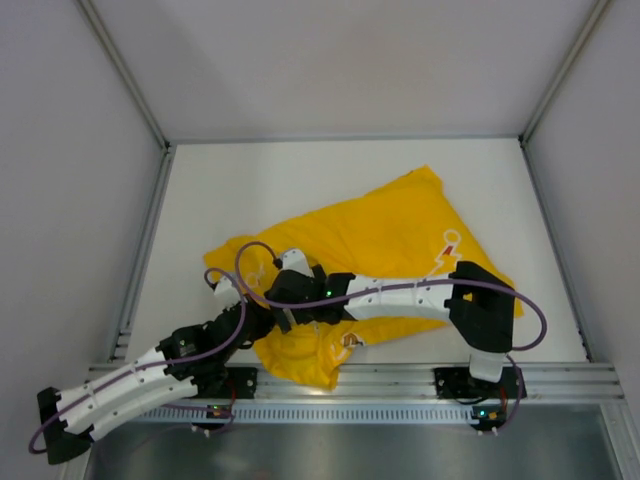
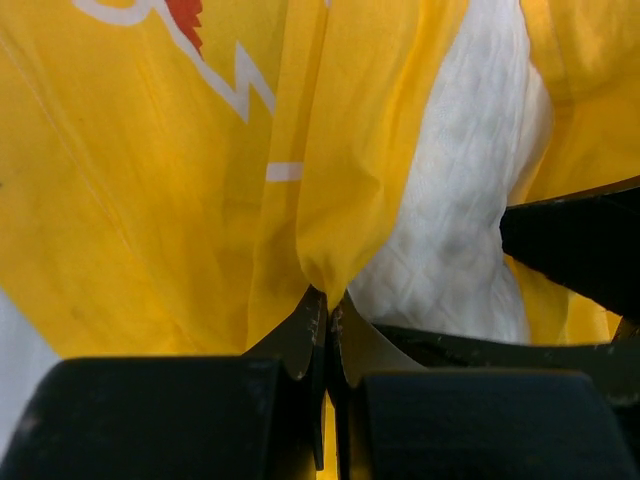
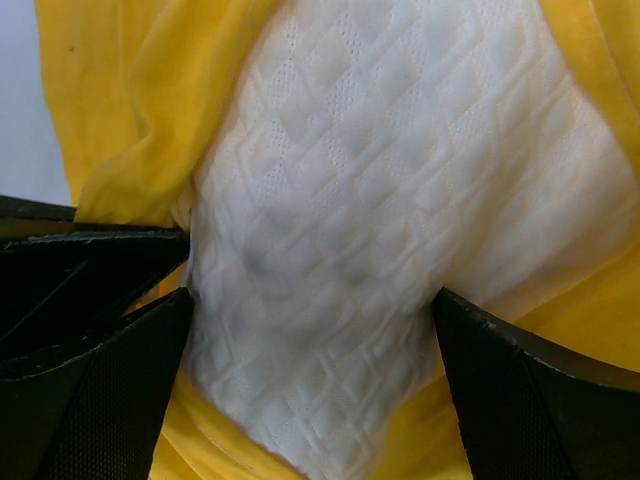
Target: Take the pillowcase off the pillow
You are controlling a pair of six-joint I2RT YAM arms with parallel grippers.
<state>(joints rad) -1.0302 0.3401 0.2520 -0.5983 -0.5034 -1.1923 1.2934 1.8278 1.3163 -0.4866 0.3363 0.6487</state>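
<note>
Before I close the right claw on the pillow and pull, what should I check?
1. Left claw shut on a pillowcase fold: ok.
2. Left claw pinches cloth only, no pillow: ok.
3. Right claw open: ok.
4. Bare pillow between the right claw's fingers: ok.
5. Right claw's fingers free of pillowcase: cannot tell, a yellow fold lies against one finger.
6. Arms apart: not ok, they crowd together in the top view.
</note>
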